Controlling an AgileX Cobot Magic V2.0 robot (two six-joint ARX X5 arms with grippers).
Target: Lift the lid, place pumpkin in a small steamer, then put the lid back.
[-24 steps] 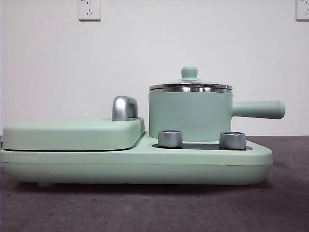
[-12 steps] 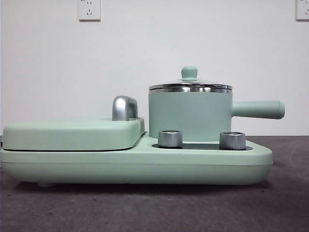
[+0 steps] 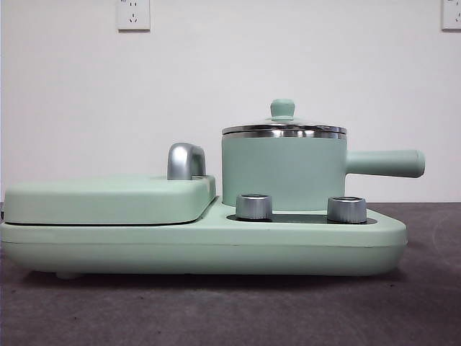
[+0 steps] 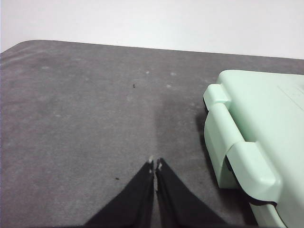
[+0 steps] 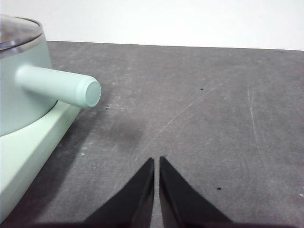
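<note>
The small steamer (image 3: 283,171), a mint-green pot with a steel rim and a long side handle (image 3: 385,163), stands on the right half of the mint-green cooker base (image 3: 202,245). The glass lid (image 3: 283,124) with its mint knob sits on the steamer. The pumpkin is out of view. My left gripper (image 4: 155,165) hovers shut over the grey table beside the cooker's griddle end. My right gripper (image 5: 156,160) is shut above the table, off the tip of the steamer's handle (image 5: 57,84). Neither gripper holds anything, and neither shows in the front view.
A wide flat griddle cover (image 3: 108,200) with a chrome handle (image 3: 186,161) fills the cooker's left half. Two chrome dials (image 3: 253,206) (image 3: 346,209) stand in front of the steamer. Grey tabletop (image 4: 85,109) spreads beside each end of the cooker; a white wall stands behind.
</note>
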